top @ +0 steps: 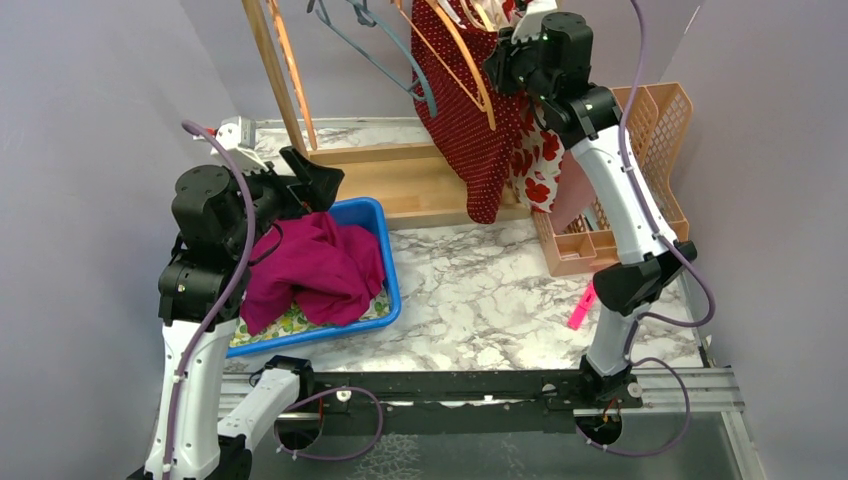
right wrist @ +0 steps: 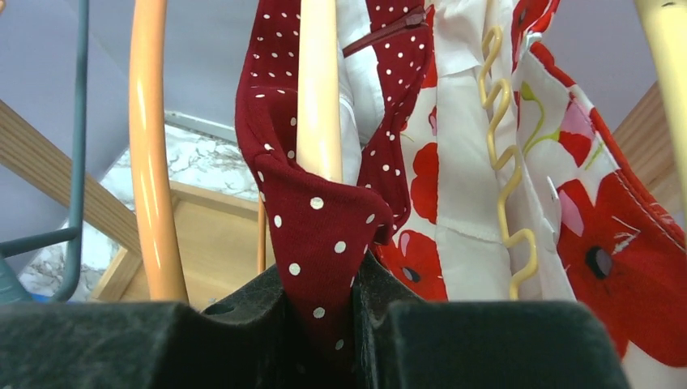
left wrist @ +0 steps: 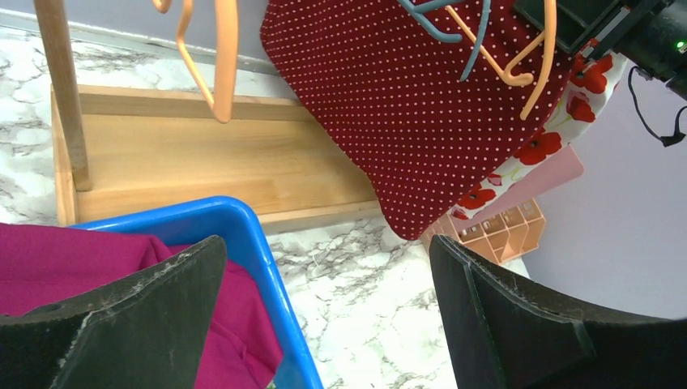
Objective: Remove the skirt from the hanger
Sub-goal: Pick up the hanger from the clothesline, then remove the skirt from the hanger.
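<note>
The rack's top and the hanger hooks are cut off in our overhead view. At the bench's left edge a blue bin (top: 360, 207) holds a magenta cloth (top: 320, 262) over a mostly hidden patterned cloth (top: 295, 322). Our left gripper (top: 312, 180) hovers over the bin's far rim, jaws wide apart and empty. At the far edge the polka-dot skirt (top: 468, 140) hangs on a pale hanger (right wrist: 318, 89). Our right arm reaches high, and the right gripper (right wrist: 324, 312) pinches a fold of the skirt's top. We cannot make out what the orange basket (top: 665, 110) holds.
</note>
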Controlling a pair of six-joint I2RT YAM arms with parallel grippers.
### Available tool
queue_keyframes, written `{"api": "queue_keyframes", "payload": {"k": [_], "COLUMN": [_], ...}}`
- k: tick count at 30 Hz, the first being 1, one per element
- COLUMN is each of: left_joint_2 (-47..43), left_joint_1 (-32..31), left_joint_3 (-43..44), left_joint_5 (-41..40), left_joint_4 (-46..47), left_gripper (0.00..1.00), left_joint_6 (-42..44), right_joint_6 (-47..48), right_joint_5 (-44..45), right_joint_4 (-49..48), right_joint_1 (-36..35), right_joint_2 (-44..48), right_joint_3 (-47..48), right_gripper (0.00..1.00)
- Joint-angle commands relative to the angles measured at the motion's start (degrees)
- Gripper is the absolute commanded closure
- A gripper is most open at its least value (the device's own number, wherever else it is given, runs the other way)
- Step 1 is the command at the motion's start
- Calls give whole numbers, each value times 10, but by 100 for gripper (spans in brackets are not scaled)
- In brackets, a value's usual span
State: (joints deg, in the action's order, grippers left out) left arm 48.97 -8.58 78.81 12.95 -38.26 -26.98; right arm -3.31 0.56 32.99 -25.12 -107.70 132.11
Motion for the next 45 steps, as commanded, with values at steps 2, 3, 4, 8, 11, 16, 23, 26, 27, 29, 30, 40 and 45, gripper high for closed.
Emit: {"api": "queue_keyframes", "payload": {"k": [2, 3, 4, 8, 11, 16, 23, 26, 27, 29, 30, 40, 45], "left_joint_2": [15, 19, 23, 39, 47, 66, 103, 118, 122, 128, 131, 229, 292], "left_joint_1": [3, 2, 3, 3, 3, 2, 2, -6, -16, -58, -88, -353, -395], "left_joint_3": [21, 23, 25, 28, 20, 18, 26, 30, 31, 28, 28, 93, 154], "left_joint_5": [39, 48, 55, 88, 112, 149, 208, 219, 220, 203, 183, -22, -61], "left_joint_4": [14, 15, 16, 21, 23, 34, 75, 92, 107, 139, 155, 244, 241], "left_gripper": [3, 3, 3, 3, 3, 3, 6, 7, 7, 8, 8, 12, 16], "left_joint_6": [-20, -25, -28, -34, -37, -54, -81, -94, -101, -116, -118, -58, -1], "right_joint_6": [-13, -16, -21, -33, -40, -31, -20, -33, -38, -42, -37, 38, 51], "right_joint_5": [-19, -15, -8, 4, 3, 5, -25, -46, -52, -69, -82, -233, -302], "right_joint_4": [-72, -70, -68, -76, -66, -65, -8, 19, 26, 35, 38, 161, 220], "right_joint_1": [0, 0, 0, 0, 0, 0, 0, 0, 0, 0, 0, 0, 0], "right_joint_2": [57, 59, 63, 96, 128, 212, 291, 343, 364, 412, 434, 519, 525], "right_joint_3": [7, 15, 20, -4, -40, -159, -248, -315, -344, -408, -436, -487, -475], "right_gripper": [93, 97, 99, 99, 99, 99, 99, 99, 99, 99, 99, 99, 99]}}
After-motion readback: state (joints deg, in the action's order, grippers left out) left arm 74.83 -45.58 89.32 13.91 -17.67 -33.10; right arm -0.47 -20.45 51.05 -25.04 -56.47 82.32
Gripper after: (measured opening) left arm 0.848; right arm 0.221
